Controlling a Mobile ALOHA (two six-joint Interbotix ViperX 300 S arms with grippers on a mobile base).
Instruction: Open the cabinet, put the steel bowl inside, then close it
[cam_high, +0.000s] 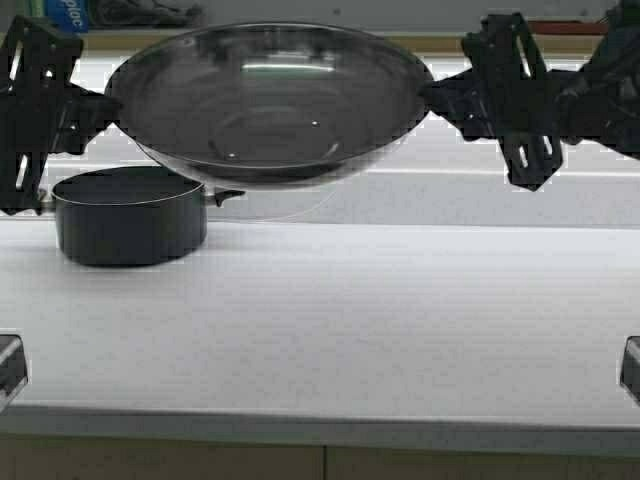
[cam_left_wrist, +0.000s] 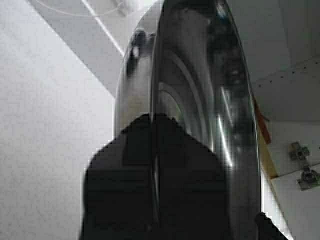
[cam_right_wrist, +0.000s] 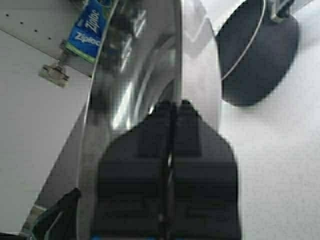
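Nearest the robot lies the bare white tabletop (cam_high: 330, 320). Farther back, toward the left side, a dark round two-handled pot (cam_high: 128, 215) stands on it. Above and to the right of the pot, the wide, shallow, mirror-shiny steel bowl (cam_high: 270, 100) hangs clear of the tabletop, carried between both arms. The left gripper (cam_high: 95, 105) pinches the bowl's left rim and the right gripper (cam_high: 440, 95) its right rim; in each wrist view the jaws are pressed together on the thin rolled edge.

The bowl sits mouth up but tipped toward the robot; being round, it has no long axis beyond the line running from grip to grip. It looks stiff and light but slick, so opposite rim holds seem the sound choice, kept level to avoid slipping.

Beyond, a blue Ziploc box (cam_right_wrist: 92, 30) stands on a shelf.
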